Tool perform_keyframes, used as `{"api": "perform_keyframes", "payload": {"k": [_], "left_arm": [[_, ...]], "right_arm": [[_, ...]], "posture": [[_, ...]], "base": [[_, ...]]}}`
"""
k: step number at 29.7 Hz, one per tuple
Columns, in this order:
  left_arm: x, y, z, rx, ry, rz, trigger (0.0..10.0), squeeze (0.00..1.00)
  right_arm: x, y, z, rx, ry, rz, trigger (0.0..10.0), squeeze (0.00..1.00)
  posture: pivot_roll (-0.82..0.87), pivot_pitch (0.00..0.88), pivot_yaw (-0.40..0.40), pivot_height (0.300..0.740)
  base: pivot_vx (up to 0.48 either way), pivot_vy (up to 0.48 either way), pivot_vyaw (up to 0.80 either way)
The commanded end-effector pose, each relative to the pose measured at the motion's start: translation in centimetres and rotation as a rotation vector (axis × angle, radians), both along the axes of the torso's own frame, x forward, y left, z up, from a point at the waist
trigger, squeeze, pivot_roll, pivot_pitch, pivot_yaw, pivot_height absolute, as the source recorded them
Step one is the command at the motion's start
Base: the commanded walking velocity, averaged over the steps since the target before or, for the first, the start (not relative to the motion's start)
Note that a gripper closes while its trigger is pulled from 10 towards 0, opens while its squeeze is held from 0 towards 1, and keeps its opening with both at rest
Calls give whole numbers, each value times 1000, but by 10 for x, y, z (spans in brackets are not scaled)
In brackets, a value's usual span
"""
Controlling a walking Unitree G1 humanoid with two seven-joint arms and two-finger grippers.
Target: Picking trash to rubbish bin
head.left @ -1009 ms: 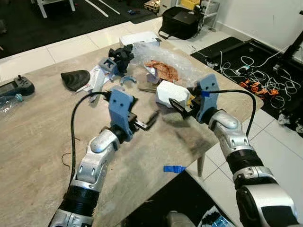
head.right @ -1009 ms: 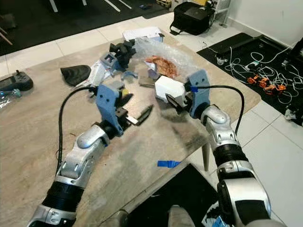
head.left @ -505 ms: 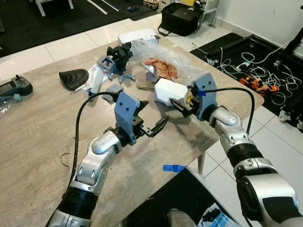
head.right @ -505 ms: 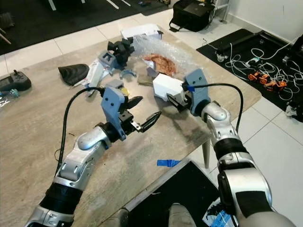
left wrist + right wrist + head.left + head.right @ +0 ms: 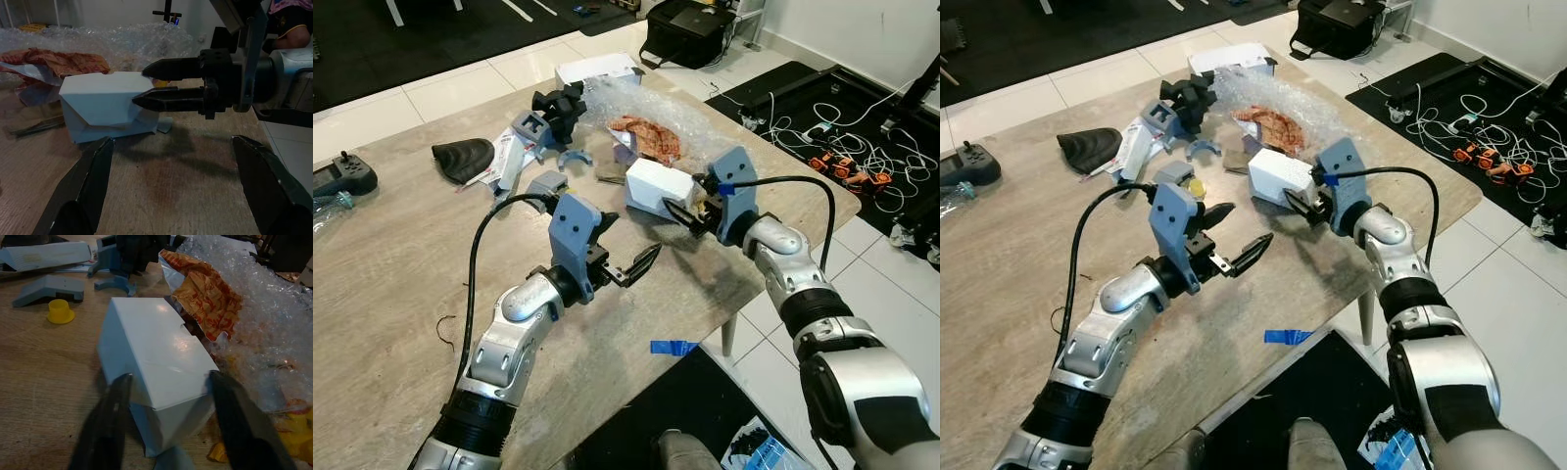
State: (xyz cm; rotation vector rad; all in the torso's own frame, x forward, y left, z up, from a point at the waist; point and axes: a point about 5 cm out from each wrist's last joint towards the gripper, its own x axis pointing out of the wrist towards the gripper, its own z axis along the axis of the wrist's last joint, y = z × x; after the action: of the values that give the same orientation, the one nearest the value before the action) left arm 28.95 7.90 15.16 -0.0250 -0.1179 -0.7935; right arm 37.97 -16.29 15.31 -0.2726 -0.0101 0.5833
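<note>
Reaching for the white box (image 5: pixel 658 186), your right gripper (image 5: pixel 168 421) has its fingers spread wide with the box's near end between them; from the right wrist view I judge they straddle it without clamping yet, though contact is hard to confirm. Your left gripper (image 5: pixel 628 262) hovers over bare table (image 5: pixel 391 264) nearby, fingers parted and empty, pointing toward the box.

Box position: on the table just beside the bubble wrap (image 5: pixel 656 113) and touching or nearly touching the red-and-orange wrapper (image 5: pixel 649 137). A yellow cap (image 5: pixel 60 311) sits a little apart on the wood.

Risks:
- Box faces look smooth and angled; if you close on the sloped end, it could squirt out.
- One finger may snag the wrapper or bubble wrap and drag them along.
- Box sits well in from the table edge; a small push is unlikely to send it off.

Containers: box appears closed, contents unknown. Black bag (image 5: pixel 690 39) on the floor, closed.
</note>
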Motion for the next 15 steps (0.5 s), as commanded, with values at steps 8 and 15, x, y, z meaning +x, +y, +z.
{"api": "perform_keyframes", "payload": {"k": [8,15], "left_arm": [[-2,0,-2,20,10,-1,10000,0],[-2,1,-3,25,11,-2,10000,0]], "right_arm": [[-7,2,-23,17,108,14,0,0],[-9,5,-26,72,120,25,0,0]], "posture": [[-48,128,26,740],[-45,117,26,740]], "base": [[0,0,0],[0,0,0]]}}
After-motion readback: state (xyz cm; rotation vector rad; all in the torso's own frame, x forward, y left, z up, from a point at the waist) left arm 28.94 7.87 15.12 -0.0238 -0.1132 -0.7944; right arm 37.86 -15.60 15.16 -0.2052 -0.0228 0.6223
